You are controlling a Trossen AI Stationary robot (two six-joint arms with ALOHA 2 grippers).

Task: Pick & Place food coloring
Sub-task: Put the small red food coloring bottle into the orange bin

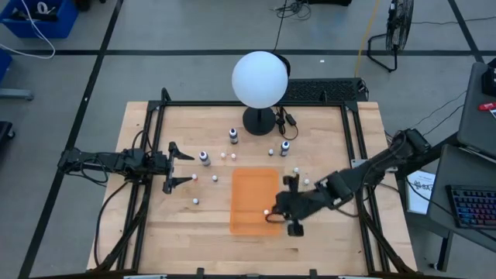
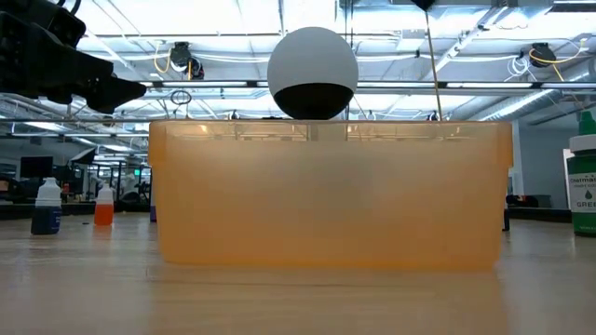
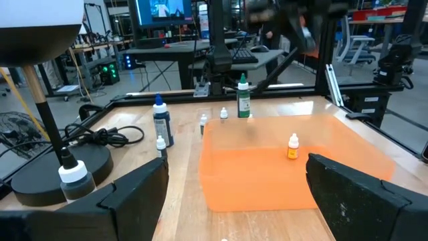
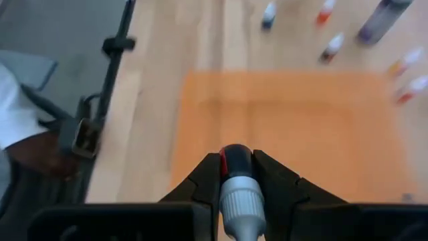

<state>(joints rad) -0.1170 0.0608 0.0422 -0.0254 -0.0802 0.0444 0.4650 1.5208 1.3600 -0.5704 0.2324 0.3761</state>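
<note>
From above, the right hand (image 1: pixel 280 211) is well above the near right edge of the orange bin (image 1: pixel 249 190) on the tabletop (image 1: pixel 341 240), presumably to set its load down there. The left hand (image 1: pixel 177 163) waits at the left side with its fingers spread wide and empty. Loose food coloring bottles (image 1: pixel 204 158) stand scattered between the bin and the white globe lamp (image 1: pixel 260 79).

At table height, an orange translucent wall fills the middle, with the globe behind it; bottles stand far left and right.

The left wrist camera shows one small bottle (image 3: pixel 293 146) already standing in the bin, others just beyond it.

The right wrist camera shows the right hand's fingers closed narrowly on a white-capped bottle (image 4: pixel 237 187) with a dark and red body, hanging over the bin, likely the next piece to be placed.
</note>
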